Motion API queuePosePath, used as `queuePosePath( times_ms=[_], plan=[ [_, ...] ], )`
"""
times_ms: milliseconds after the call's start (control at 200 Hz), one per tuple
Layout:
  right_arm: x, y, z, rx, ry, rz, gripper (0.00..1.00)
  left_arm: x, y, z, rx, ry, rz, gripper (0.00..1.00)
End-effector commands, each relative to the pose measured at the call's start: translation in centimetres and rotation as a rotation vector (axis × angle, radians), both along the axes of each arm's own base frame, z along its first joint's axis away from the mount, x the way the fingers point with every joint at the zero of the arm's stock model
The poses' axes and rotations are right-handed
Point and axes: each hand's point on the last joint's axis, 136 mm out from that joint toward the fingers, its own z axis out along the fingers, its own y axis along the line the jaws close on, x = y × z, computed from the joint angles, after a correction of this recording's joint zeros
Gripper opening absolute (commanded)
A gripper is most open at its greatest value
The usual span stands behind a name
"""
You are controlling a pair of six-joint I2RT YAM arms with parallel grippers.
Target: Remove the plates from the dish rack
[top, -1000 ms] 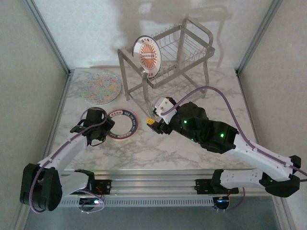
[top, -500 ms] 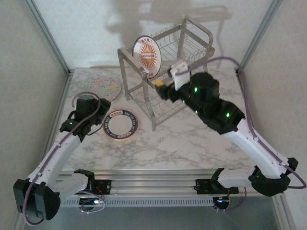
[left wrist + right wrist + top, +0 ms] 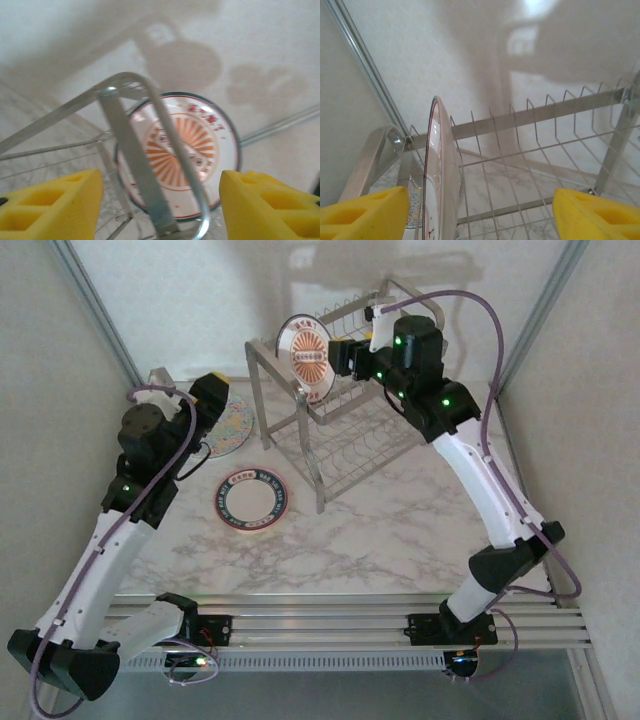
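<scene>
Marble table (image 3: 400, 530) holds two unloaded plates at centre left, a ringed plate (image 3: 252, 498) and a speckled plate (image 3: 236, 428) behind. Both arms have just risen: left gripper (image 3: 207, 392) spread empty at upper left, right gripper (image 3: 343, 353) spread beside the one medallion plate (image 3: 307, 352) standing in the dish rack (image 3: 372, 440), likely next.

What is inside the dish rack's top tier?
One plate with an orange medallion, standing on edge at the left end of the rack, the open right gripper close to its right. The right arm covers part of that tier.
</scene>
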Motion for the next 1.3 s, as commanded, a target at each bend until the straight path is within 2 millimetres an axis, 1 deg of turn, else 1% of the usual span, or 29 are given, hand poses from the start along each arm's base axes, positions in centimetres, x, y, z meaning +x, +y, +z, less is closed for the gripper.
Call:
queuePosePath(
  times_ms=[0, 100, 235, 410, 651, 976, 1171, 1241, 1296],
  plan=[
    [-0.5, 0.9, 1.1, 0.051, 0.012, 0.068, 0.76, -2.5, -0.4, 6.0, 0.01, -0.196, -0.037, 0.63],
    [0.1, 1.4, 0.5, 0.051, 0.028, 0.083, 0.75, -2.9, -0.5, 7.0, 0.017, -0.214, -0.043, 0.63],
    [1.0, 2.3, -0.6, 0.047, 0.058, 0.104, 0.71, -2.8, -0.6, 6.9, 0.015, -0.209, -0.047, 0.63],
    [2.1, 3.5, -1.6, 0.032, 0.081, 0.127, 0.64, -2.7, -0.9, 7.3, 0.01, -0.217, -0.058, 0.62],
    [2.9, 4.6, -2.4, 0.045, 0.109, 0.154, 0.51, -3.1, -1.0, 8.6, 0.01, -0.244, -0.059, 0.62],
    [3.4, 5.4, -3.1, 0.06, 0.131, 0.172, 0.36, -3.6, -0.3, 9.6, 0.02, -0.262, -0.026, 0.62],
    [3.4, 5.6, -3.0, 0.07, 0.132, 0.179, 0.27, -3.4, -0.3, 9.3, 0.022, -0.25, -0.023, 0.62],
    [3.5, 5.7, -2.8, 0.075, 0.129, 0.181, 0.21, -3.3, -0.3, 9.2, 0.025, -0.247, -0.021, 0.62],
    [3.4, 5.7, -2.6, 0.079, 0.126, 0.183, 0.15, -3.3, -0.2, 9.1, 0.029, -0.242, -0.018, 0.62]
  ],
)
